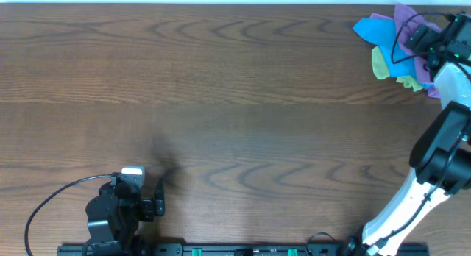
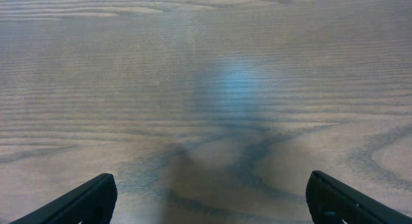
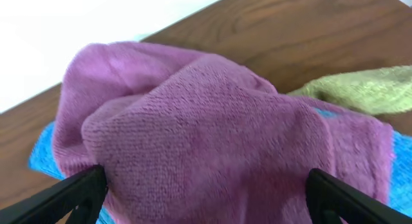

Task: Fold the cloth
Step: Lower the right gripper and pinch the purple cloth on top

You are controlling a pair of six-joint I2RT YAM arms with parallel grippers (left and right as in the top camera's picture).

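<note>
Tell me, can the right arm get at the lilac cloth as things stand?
Probably yes. The right arm is already over the pile, its jaws open wide, and the lilac cloth lies on top of the blue cloth and the yellow-green cloth, with nothing covering it.

Seen from overhead, the right end effector (image 1: 434,44) hid most of the cloth (image 1: 406,17). In the right wrist view, the lower picture edge cut the cloth off, and the cloth covered most of the blue cloth (image 3: 42,156).
</note>
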